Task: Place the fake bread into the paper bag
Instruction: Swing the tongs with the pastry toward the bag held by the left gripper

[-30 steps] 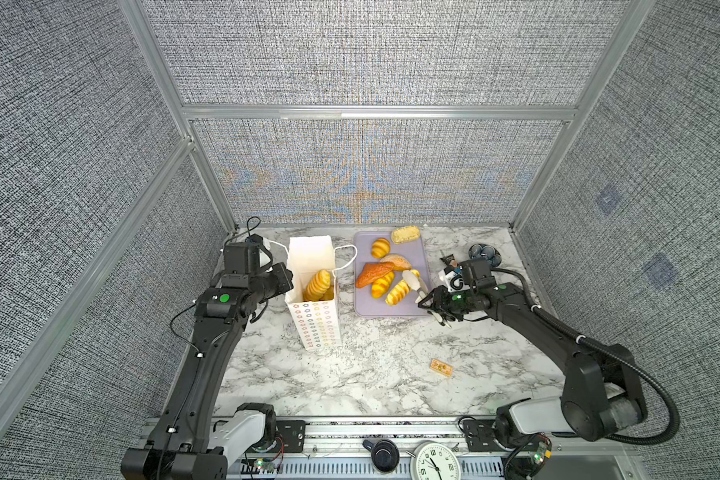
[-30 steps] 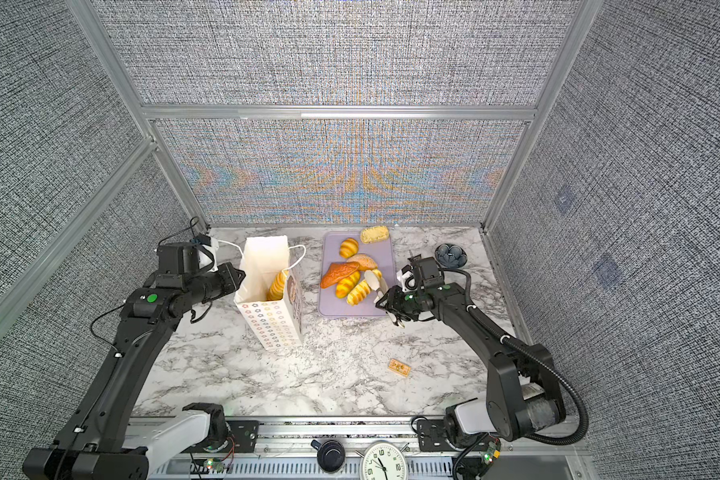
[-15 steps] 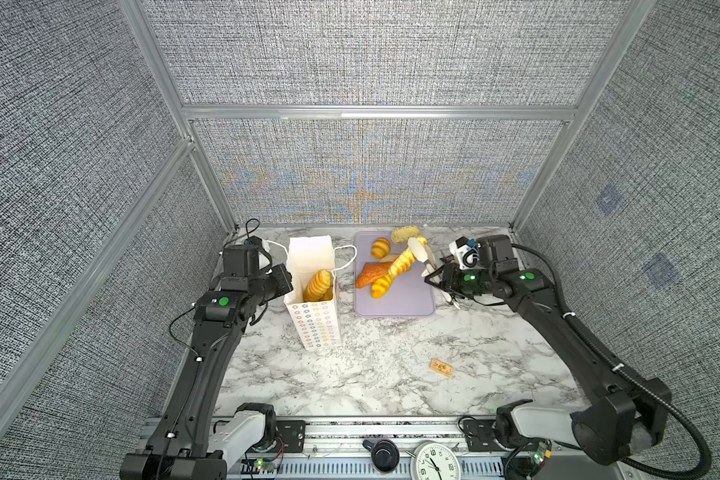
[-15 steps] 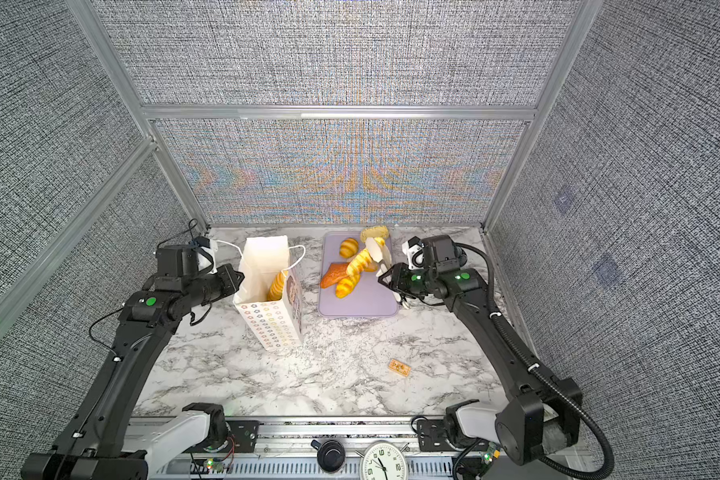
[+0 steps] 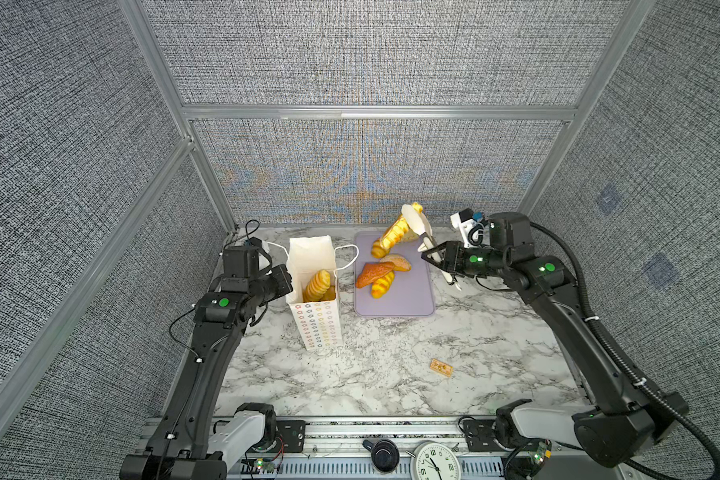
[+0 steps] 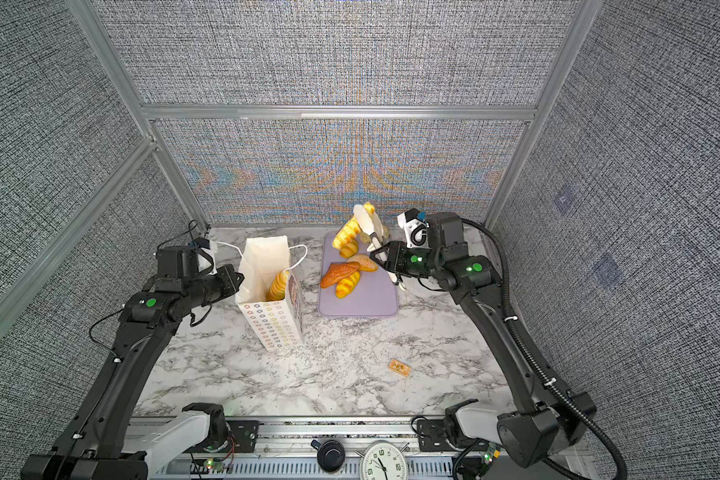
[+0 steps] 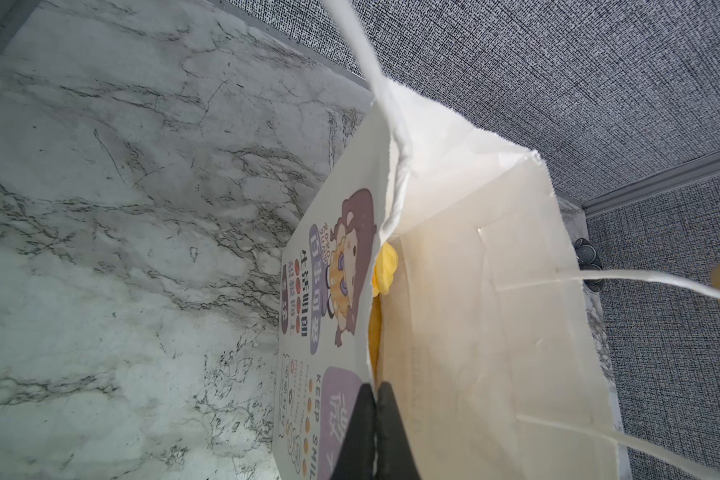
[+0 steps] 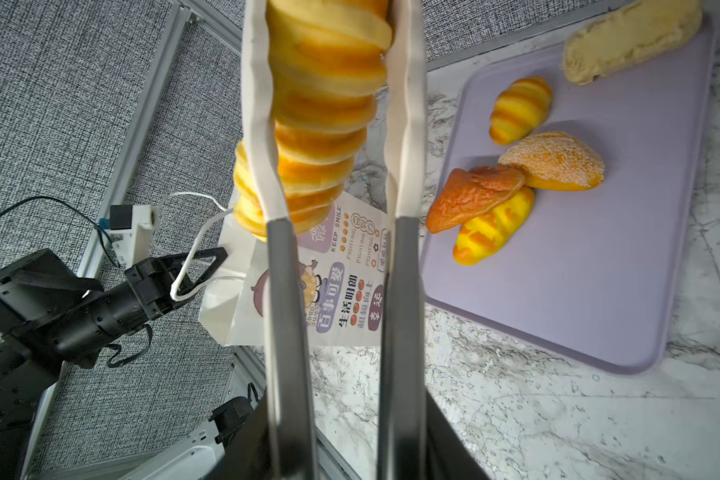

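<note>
My right gripper (image 5: 433, 256) is clamped on the tongs (image 8: 283, 291), whose tips squeeze a long ridged loaf (image 8: 325, 104) in the air over the far end of the lavender tray (image 5: 404, 295). My left gripper (image 7: 376, 411) is pinched shut on the top edge of the paper bag (image 5: 317, 328), upright on the bench (image 5: 391, 374) beside the tray, a second loaf (image 5: 317, 284) inside.

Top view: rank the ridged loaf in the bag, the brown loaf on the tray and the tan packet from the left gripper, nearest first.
1. Ridged loaf: inside the paper bag whose edge the left gripper pinches.
2. Brown loaf: on the lavender tray, right of the bag.
3. Tan packet: far off, front right.
</note>
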`<action>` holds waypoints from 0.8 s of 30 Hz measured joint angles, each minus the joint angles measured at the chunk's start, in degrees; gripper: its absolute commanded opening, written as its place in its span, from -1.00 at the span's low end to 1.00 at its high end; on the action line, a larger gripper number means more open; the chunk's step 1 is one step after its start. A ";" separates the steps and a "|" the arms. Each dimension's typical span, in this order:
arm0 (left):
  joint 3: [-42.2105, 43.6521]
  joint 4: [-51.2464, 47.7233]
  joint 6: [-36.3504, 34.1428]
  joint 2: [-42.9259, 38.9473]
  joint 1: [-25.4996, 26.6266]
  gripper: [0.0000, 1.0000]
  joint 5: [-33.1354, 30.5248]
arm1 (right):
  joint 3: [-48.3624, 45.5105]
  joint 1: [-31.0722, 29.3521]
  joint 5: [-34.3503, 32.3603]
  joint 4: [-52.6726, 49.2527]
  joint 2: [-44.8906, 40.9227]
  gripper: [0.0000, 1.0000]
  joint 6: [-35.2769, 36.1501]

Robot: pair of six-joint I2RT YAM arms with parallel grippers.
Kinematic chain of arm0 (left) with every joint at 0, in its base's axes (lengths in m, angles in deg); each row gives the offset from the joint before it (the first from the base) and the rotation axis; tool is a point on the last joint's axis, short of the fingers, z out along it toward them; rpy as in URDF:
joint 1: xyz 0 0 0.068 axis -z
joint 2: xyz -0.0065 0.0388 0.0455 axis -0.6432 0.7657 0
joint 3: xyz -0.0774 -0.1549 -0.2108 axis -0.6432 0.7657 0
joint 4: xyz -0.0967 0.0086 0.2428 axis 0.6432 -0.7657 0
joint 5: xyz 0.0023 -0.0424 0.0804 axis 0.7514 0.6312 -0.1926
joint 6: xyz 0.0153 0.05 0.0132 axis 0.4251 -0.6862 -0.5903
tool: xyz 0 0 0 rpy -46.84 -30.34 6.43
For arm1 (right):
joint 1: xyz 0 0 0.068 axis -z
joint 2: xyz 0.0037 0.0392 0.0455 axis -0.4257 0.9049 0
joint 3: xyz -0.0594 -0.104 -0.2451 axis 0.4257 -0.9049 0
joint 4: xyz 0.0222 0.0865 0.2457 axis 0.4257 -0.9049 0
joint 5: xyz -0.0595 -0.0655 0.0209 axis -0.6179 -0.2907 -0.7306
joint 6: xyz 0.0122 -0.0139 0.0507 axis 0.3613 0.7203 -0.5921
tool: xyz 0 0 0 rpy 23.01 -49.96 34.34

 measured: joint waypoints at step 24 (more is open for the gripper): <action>-0.11 0.00 0.00 0.11 0.00 -1.00 0.13 | 6.71 -14.19 0.50 8.79 3.26 -0.16 3.69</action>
